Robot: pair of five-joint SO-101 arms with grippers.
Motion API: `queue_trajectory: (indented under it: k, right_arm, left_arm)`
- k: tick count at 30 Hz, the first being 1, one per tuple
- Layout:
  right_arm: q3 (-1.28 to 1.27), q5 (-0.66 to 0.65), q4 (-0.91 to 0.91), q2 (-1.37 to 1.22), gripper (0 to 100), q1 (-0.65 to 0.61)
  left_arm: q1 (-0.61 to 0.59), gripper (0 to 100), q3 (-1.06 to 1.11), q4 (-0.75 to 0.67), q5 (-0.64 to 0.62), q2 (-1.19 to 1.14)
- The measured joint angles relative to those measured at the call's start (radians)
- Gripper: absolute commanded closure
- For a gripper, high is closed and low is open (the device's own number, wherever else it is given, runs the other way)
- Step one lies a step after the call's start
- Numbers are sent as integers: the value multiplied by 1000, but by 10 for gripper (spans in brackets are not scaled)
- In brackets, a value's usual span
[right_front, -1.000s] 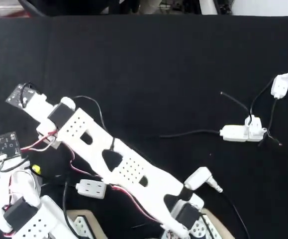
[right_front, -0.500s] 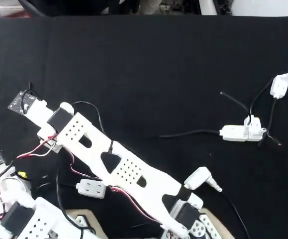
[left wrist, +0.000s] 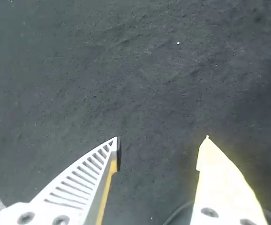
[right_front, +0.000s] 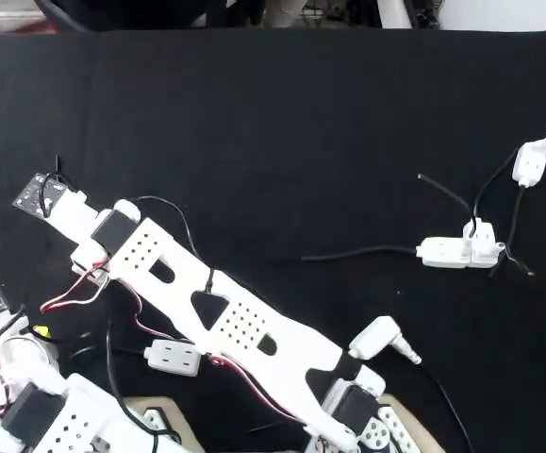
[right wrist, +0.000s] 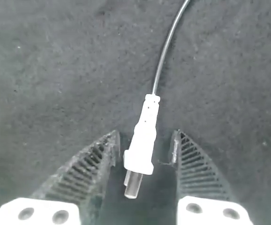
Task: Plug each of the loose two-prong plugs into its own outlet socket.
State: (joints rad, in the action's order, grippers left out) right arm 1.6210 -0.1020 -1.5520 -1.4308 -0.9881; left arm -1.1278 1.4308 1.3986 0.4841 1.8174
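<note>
Cloth (right_front: 301,113), black and felt-like with a fine nap, covers the table. In the right wrist view a plug (right wrist: 142,145) lies on it between the fingers of the right claw (right wrist: 144,133). The fingers are spread, with a narrow gap on each side of the plug. The plug is smooth white moulded plastic with a ribbed neck. A thin pale cable (right wrist: 168,42) runs away from it and a prong sticks out toward the wrist. The claw's fingers are dark grey, tapered and ridged on their inner faces.

The left claw (left wrist: 161,138) is also spread, with nothing but bare cloth between its pointed tips. One finger is ridged and the other is flat and yellowish.

The high view adds the layout. The right arm (right_front: 216,307), a flat white perforated beam, slants from the near edge toward the table's left side. The left arm (right_front: 37,415) is folded in the near left corner. A white strip (right_front: 173,356) with dark sockets lies just beside the right arm, and a second plug (right_front: 381,338) rests near that arm's base. Well apart on the right, a far strip (right_front: 442,252) carries a seated plug (right_front: 483,241), and black wires lead to a small white block (right_front: 534,160). Between the right arm and the far strip, back to the table's far edge, is a broad stretch of cloth.
</note>
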Motion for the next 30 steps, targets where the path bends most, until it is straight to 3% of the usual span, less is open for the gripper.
queue_trajectory:
  k: [3,11,16,24,30]
  right_arm:
    - [0,0,0,0,988,5]
    - [0,2,-9,0,987,32]
    - [0,0,-155,44,987,66]
    - [-8,0,-178,295,987,270]
    - [-411,0,-178,591,986,379]
  left_arm:
    - [0,729,0,0,0,0]
    - [0,729,0,0,0,0]
    - [0,729,0,0,0,0]
    - [0,729,0,-2,3,0]
    - [0,729,0,-44,66,0]
